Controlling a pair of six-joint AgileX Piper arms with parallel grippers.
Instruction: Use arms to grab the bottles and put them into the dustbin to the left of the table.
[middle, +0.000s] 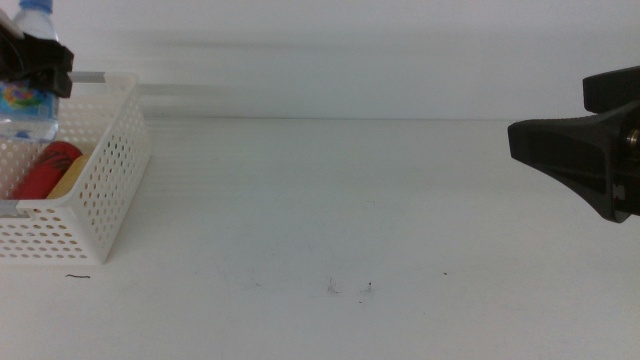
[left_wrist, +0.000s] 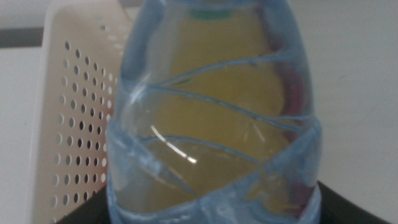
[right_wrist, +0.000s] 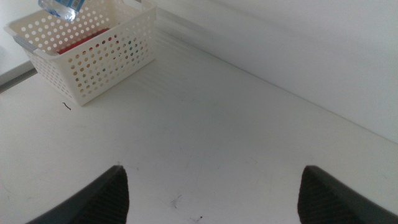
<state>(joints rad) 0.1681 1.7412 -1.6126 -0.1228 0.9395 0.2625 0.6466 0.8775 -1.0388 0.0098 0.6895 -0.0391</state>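
My left gripper (middle: 36, 68) is shut on the clear blue-capped water bottle (middle: 28, 100), holding it upright over the far left end of the white dustbin (middle: 105, 190). In the left wrist view the water bottle (left_wrist: 211, 124) fills the picture in front of the perforated dustbin wall (left_wrist: 71, 124). Inside the dustbin lie the slim red can (middle: 45, 168) and the yellow tea bottle (middle: 72, 176). My right gripper (middle: 575, 155) hovers open over the table's right side, far from the dustbin (right_wrist: 93, 59), with nothing between its jaws (right_wrist: 214, 199).
The white table (middle: 330, 200) carries a few dark specks (middle: 368, 290) near the front middle and a short dark mark (middle: 77, 277) beside the dustbin's front corner. A pale wall runs behind the table's far edge.
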